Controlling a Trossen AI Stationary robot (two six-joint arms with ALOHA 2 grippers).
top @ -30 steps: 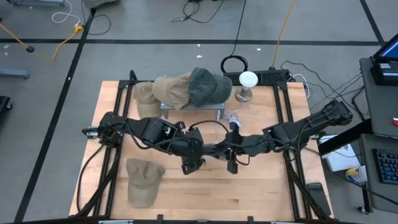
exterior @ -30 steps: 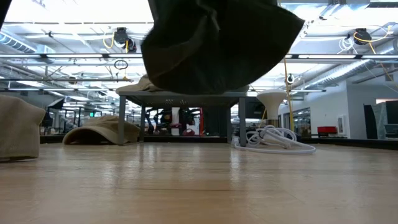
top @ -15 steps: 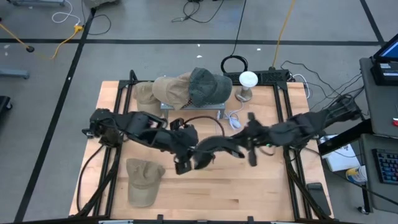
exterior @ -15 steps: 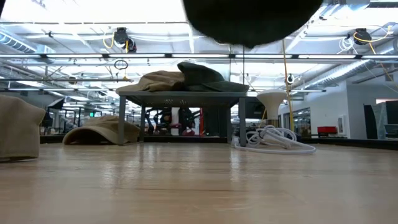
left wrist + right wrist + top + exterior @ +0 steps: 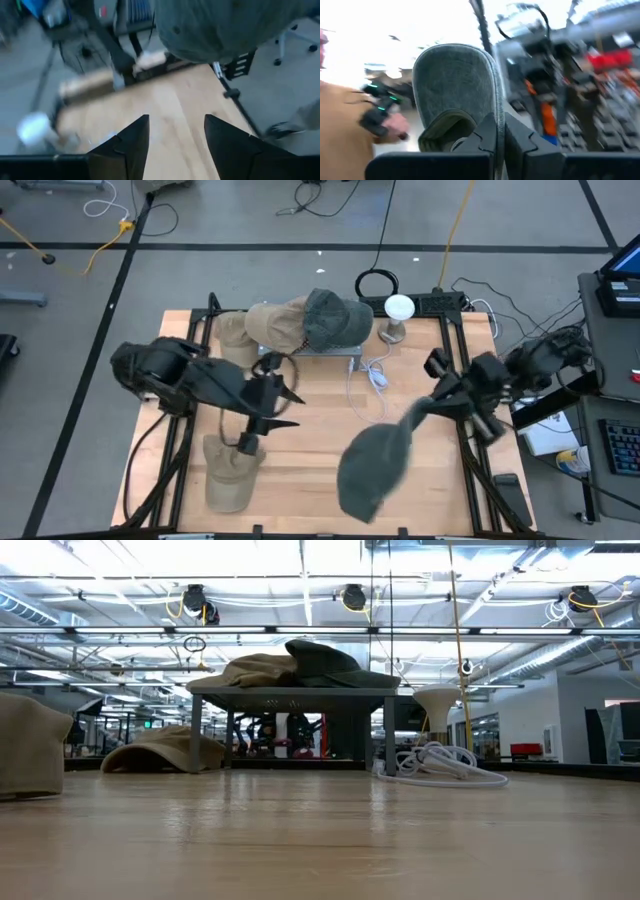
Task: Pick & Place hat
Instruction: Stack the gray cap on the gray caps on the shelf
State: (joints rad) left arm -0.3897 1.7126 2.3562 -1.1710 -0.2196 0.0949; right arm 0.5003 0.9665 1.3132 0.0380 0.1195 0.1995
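A grey-green hat (image 5: 372,468) hangs over the table's near right part from my right gripper (image 5: 432,405), which is shut on it. The right wrist view shows the hat (image 5: 455,85) right in front of the fingers. My left gripper (image 5: 295,410) stands open over the table's left middle, with nothing between its fingers (image 5: 131,145); the hat (image 5: 225,25) shows beyond them. At the far middle a tan hat (image 5: 272,323) and a dark green hat (image 5: 332,318) lie on a small raised stand (image 5: 300,692). My right gripper pinches an edge of the hat (image 5: 492,107) between its two shut fingers; which part of the hat this is, I cannot tell. The hat hangs from the fingers toward the table's near side, lifted clear of the table.
A tan hat (image 5: 230,470) lies on the table at the near left, and another (image 5: 232,330) lies beside the stand. A white lamp-like thing (image 5: 398,310) and a white cable (image 5: 440,765) sit at the far right. Black frame rails (image 5: 470,470) run along both sides.
My left gripper has opened, let go of the hat and risen. My right gripper has swung toward the right edge with the hat. The hat, held between both grippers at the middle before, now hangs from the right gripper alone.
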